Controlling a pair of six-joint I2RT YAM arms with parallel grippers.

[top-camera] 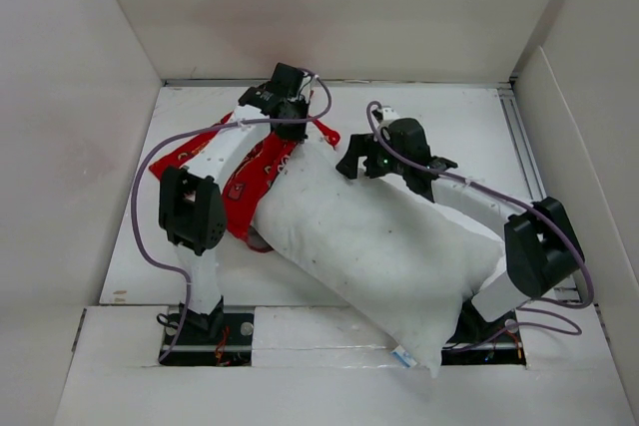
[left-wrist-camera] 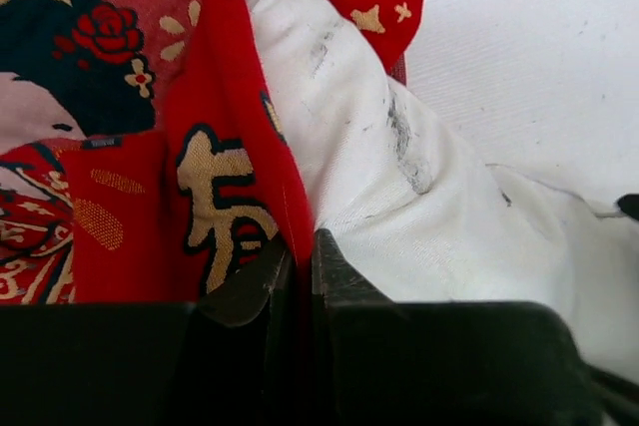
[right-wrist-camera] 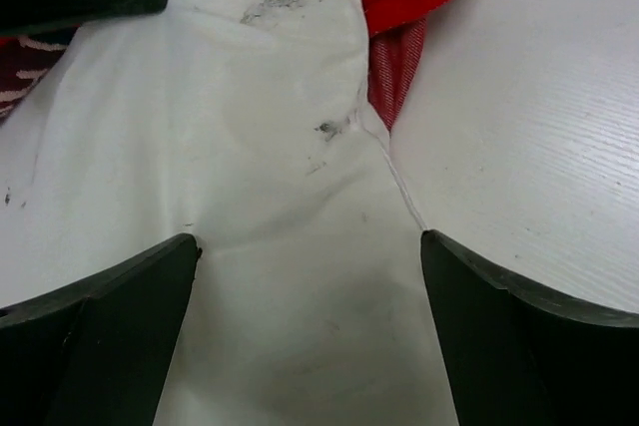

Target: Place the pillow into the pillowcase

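Far corner of pillow (top-camera: pixel 389 246) sits just inside pillowcase (top-camera: pixel 265 169) mouth.
Long axis runs from the mouth back toward you, near-R. L gripper (left-wrist-camera: pixel 300 256) is pinched shut on the pillowcase hem; R gripper (right-wrist-camera: pixel 310 246) gapes open astride the pillow beside the mouth, so it's your nearer pusher.

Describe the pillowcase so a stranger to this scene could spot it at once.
At the far left of the white table, under the left arm's claw, lies the pillowcase, crumpled, with a corner of the pillow tucked into it. It is the only bright red thing, printed with gold characters and a cartoon figure, against the plain white pillow.
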